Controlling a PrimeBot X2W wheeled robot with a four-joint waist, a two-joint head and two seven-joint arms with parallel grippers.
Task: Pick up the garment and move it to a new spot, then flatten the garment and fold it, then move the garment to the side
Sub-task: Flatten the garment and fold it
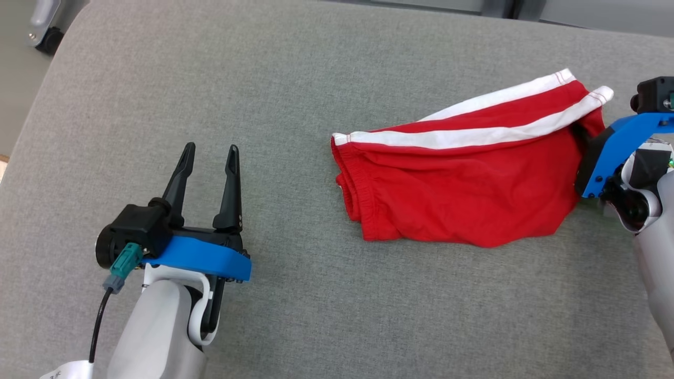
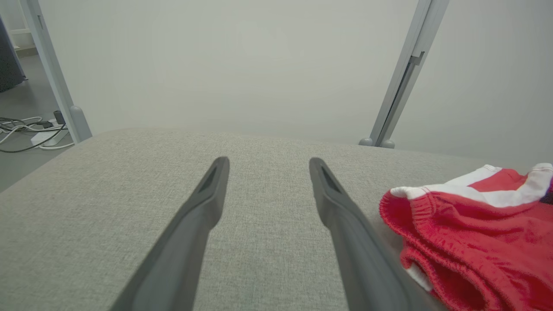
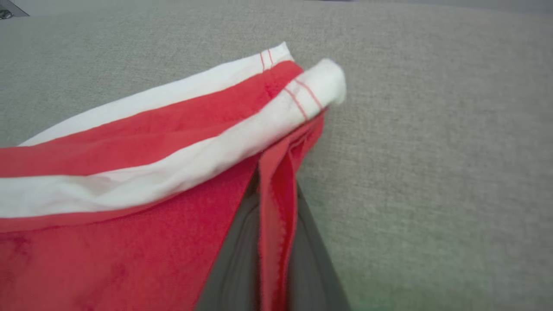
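The garment (image 1: 463,189) is a pair of red shorts with white side stripes, lying folded on the grey padded surface (image 1: 295,95), right of centre in the head view. My right gripper (image 1: 582,131) is shut on the garment's right-hand hem; in the right wrist view the red cloth edge (image 3: 276,207) is pinched between the two dark fingers. My left gripper (image 1: 209,156) stands open at the lower left, nothing between its fingers, well left of the waistband (image 2: 414,207). The left gripper (image 2: 268,168) hovers well above bare fabric.
The grey surface's rounded left corner (image 1: 58,58) drops to the floor, where a caster (image 1: 50,39) stands. A grey post (image 2: 404,82) rises behind the far edge; another post (image 2: 52,73) and cables (image 2: 26,129) are at the left.
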